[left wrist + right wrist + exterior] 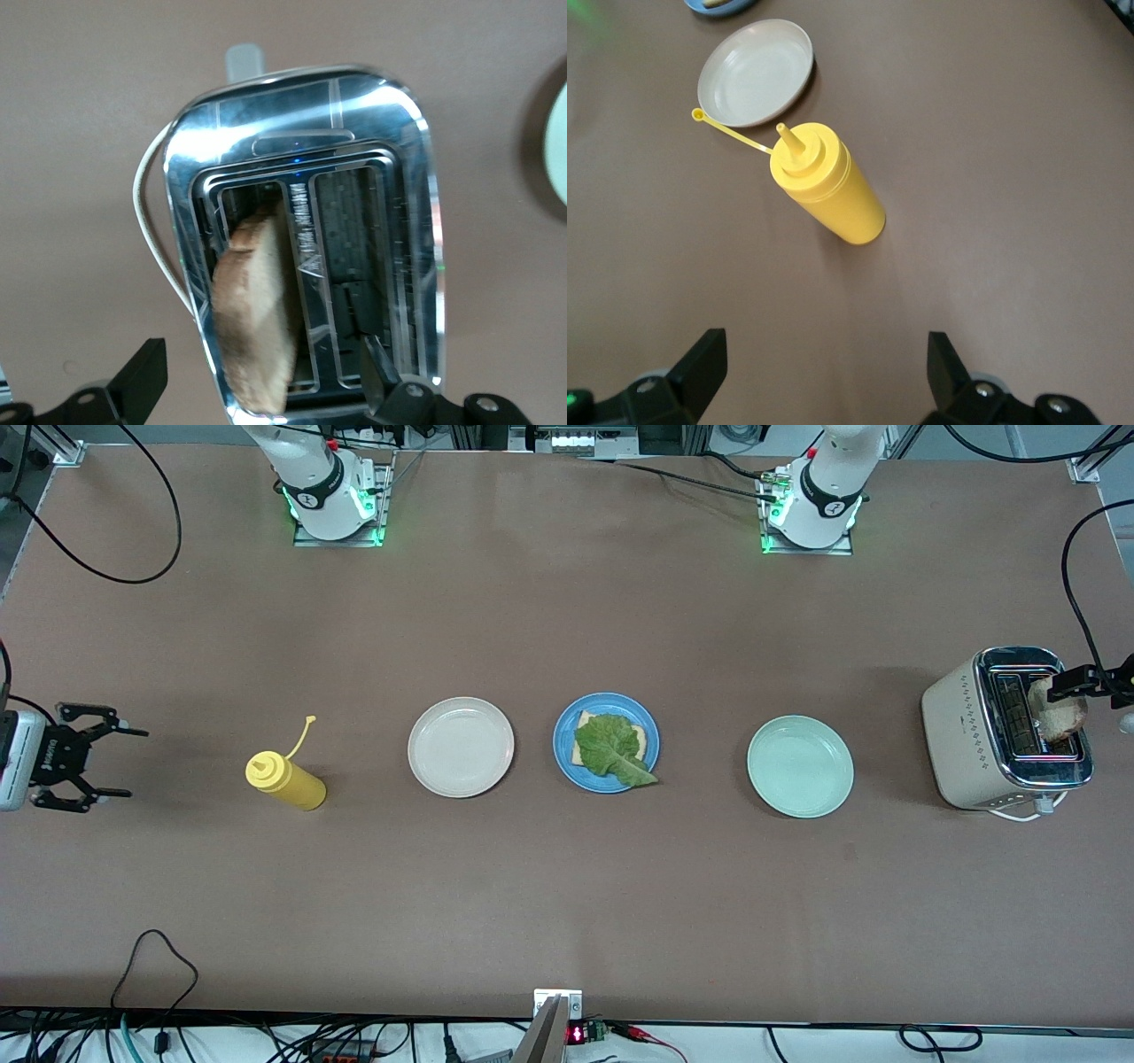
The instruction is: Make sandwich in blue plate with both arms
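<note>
- A row of items is seen across the middle of the bench; from the right arm's end toward the left arm's end these are a yellow squeeze bottle, a cream-white plate, the blue plate, a mint-green plate and a toaster.
- The mint-green plate sits slightly nearer the front camera than the other two plates.
- On the blue plate, one bread slice is recorded lying flat with a lettuce leaf on top; the leaf's tip overhangs the rim on the camera side. No second slice is on it.
- The yellow squeeze bottle stands upright with its nozzle cap hanging open on a strap; the right wrist view shows the nozzle pointing up, a detail less clear from the front.
- The right gripper is at the right arm's end of the bench, well apart from the bottle, fingers spread wide with nothing between them; this arm is moving.
- The left gripper is positioned over the toaster, with a toast slice at its fingertips.
- The left wrist view shows what the front view does not: the toast slice stands partly raised out of one slot, the second slot is vacant, and the fingers are set apart on either side; they do not grip the slice.
</note>
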### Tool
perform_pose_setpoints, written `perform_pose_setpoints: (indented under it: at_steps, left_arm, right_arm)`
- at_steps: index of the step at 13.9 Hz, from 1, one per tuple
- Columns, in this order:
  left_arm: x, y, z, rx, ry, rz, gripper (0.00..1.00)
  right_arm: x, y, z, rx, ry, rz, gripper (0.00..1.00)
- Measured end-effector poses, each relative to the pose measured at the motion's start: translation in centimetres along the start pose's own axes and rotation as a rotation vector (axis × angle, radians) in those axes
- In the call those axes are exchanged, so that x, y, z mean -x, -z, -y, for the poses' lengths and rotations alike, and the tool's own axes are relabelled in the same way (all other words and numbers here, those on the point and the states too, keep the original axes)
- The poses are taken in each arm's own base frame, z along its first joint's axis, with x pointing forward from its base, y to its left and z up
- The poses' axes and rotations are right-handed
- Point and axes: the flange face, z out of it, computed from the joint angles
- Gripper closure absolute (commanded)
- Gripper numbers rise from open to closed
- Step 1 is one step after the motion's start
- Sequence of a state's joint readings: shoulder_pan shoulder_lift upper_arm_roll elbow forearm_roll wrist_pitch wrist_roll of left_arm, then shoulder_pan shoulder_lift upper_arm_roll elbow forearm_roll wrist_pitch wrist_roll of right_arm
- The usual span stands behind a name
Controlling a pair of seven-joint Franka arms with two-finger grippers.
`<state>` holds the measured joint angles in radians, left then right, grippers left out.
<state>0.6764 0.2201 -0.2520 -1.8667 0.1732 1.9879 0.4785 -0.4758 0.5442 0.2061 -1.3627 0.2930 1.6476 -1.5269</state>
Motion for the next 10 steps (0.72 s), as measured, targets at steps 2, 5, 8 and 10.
perform_pose_setpoints:
  at_steps: [2,5,8,10]
  left_arm:
    - [0.3,-1.5,1.3,0.011,-0.002,-0.002,0.48]
    - [0.4,-2.2,1.9,0.018,0.002,0.0,0.85]
    - [0.4,-2.2,1.8,0.02,0.003,0.0,0.97]
    - [0.3,-2.2,1.6,0.025,0.006,0.002,0.99]
  right_arm:
    - [-3.7,2.4,3.2,0.056,-0.122,0.119,0.0]
    - [-8.0,4.4,7.9,0.134,-0.326,0.189,0.0]
    - [-12.6,5.6,11.6,0.226,-0.506,0.229,0.0]
    - [-15.9,5.9,14.0,0.289,-0.625,0.239,0.0]
